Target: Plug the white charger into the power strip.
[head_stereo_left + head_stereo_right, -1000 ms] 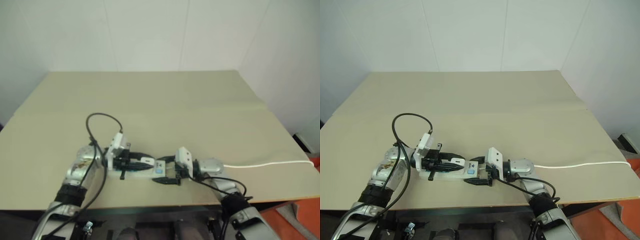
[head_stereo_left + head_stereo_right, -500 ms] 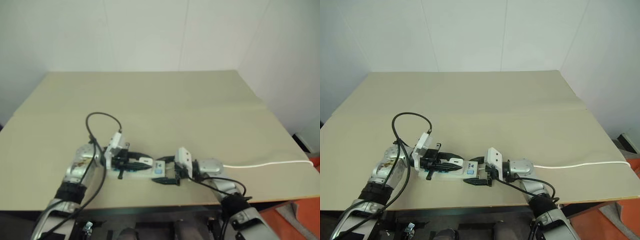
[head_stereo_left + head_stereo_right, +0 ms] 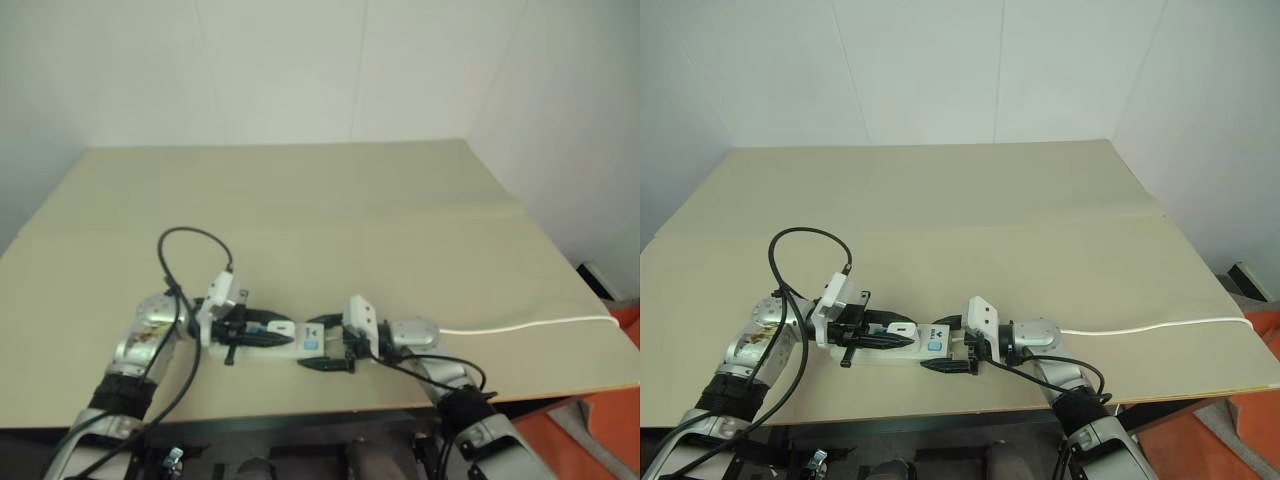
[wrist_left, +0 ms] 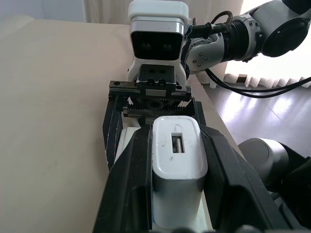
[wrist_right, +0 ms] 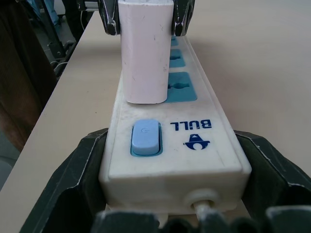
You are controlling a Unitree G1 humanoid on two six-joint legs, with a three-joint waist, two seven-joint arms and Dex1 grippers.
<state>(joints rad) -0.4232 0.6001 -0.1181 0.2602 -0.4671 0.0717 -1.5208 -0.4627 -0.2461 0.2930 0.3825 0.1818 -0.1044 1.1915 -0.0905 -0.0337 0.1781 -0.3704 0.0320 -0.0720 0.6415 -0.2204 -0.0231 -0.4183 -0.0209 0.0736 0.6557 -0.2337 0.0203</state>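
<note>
A beige worktop [image 3: 970, 200] carries the power strip [image 3: 908, 348], which is laid near the front edge. The strip's switch end is clamped between the two fingers of the right gripper [image 5: 167, 194]. A thin white cord [image 3: 1140, 327] is led away from that end along the worktop. The white charger [image 4: 177, 167] is gripped by the closed left gripper [image 4: 176, 194] and held on top of the strip, beside the switch [image 5: 146, 137].

The white charger [image 5: 144, 51] covers its own prongs and part of a socket on the power strip [image 5: 194, 145]; the thin white cord [image 3: 1140, 326] runs off the edge.
</note>
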